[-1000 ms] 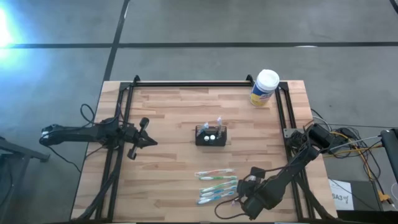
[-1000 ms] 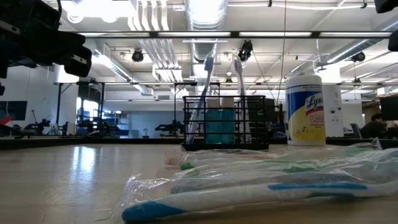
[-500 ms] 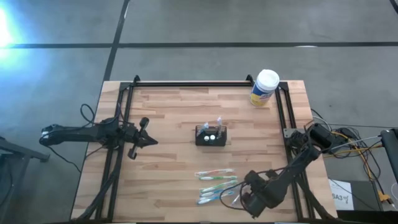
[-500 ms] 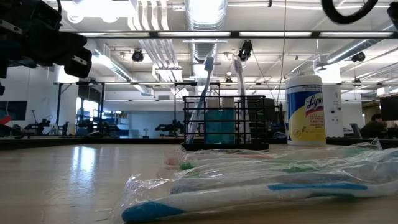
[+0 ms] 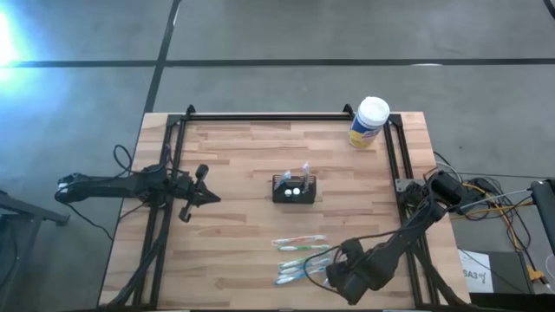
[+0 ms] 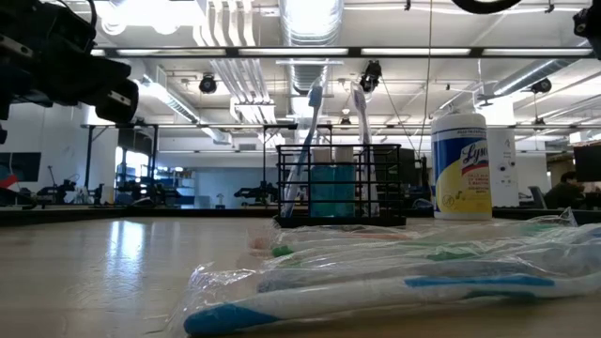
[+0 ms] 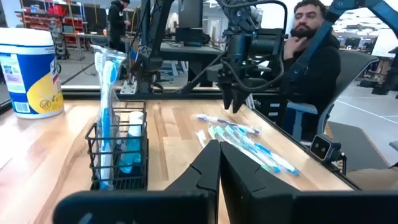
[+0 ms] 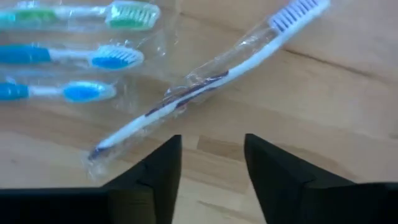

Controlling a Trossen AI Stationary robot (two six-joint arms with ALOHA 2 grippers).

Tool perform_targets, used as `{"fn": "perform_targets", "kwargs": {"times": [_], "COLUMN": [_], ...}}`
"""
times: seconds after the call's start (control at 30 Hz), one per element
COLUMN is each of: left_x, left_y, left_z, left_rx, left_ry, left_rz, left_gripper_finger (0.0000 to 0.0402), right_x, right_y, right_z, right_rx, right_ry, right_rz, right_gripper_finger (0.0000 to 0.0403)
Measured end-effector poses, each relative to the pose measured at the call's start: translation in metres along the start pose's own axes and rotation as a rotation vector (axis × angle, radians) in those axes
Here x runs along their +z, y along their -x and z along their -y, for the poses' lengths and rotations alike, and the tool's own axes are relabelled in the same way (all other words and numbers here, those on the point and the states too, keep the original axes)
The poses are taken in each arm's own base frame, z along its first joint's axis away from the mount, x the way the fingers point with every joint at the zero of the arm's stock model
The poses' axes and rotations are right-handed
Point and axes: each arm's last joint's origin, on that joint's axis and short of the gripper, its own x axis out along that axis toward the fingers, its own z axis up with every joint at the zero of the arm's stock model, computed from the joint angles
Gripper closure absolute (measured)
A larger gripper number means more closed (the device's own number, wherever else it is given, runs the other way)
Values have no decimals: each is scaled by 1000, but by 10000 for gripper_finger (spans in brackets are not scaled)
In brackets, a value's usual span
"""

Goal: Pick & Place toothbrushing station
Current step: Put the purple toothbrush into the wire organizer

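The toothbrushing station [image 5: 295, 188] stands upright near the middle of the wooden counter [image 5: 234, 217] in the high view. It is a small black mesh caddy with two upright toothbrushes and two blue-green bottles in its compartments, seen most clearly in the low view. Neither hand touches it.

The right hand [image 5: 332, 276] is at the lower right of the high view, low over the counter just right of a row of wrapped toothbrushes [image 5: 301, 258]. Its two dark fingers [image 8: 158, 163] stand apart and hold nothing. In the right wrist view a white toothbrush in clear wrap [image 8: 199, 87] lies slanted on the wood just beyond them, with three more wrapped brushes [image 8: 68, 56] in the upper left of that frame.

The left hand [image 5: 211, 198] waits at the left of the high view, pointing toward the station and well apart from it. Its fingers are pressed together with nothing between them.

A yellow canister with a white lid [image 5: 369, 122] stands at the upper right of the counter. A seated person [image 7: 311, 59] shows beyond the counter in the left wrist view.
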Motion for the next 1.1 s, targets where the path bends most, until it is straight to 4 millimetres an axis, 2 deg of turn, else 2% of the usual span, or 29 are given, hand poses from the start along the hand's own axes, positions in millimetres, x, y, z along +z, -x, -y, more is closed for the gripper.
{"fn": "perform_targets", "kwargs": {"times": [0.13, 0.4, 0.6, 0.73, 0.93, 1.1], "left_x": [0, -1, -1, -2, -2, -3], "left_y": [0, 0, 0, 0, 0, 0], "left_z": [1, 2, 2, 2, 2, 2], "left_rx": [-35, -86, -89, -89, -89, -89], "left_ry": [-16, -17, -38, -37, -36, -29], "left_rz": [-3, -13, -14, -21, -24, -29], "left_gripper_finger": [395, 385, 390, 395, 388, 384], "right_x": [2, 32, 27, 25, 27, 20], "right_y": [0, -14, -26, -23, -5, -6], "right_z": [-2, -18, -18, -17, -15, -11], "right_rx": [-2, -7, -72, -71, -22, -63], "right_ry": [-79, -166, -166, -157, -154, -173], "right_rz": [-2, 73, 35, 27, 17, -47], "right_gripper_finger": [206, 202, 202, 202, 202, 202]}}
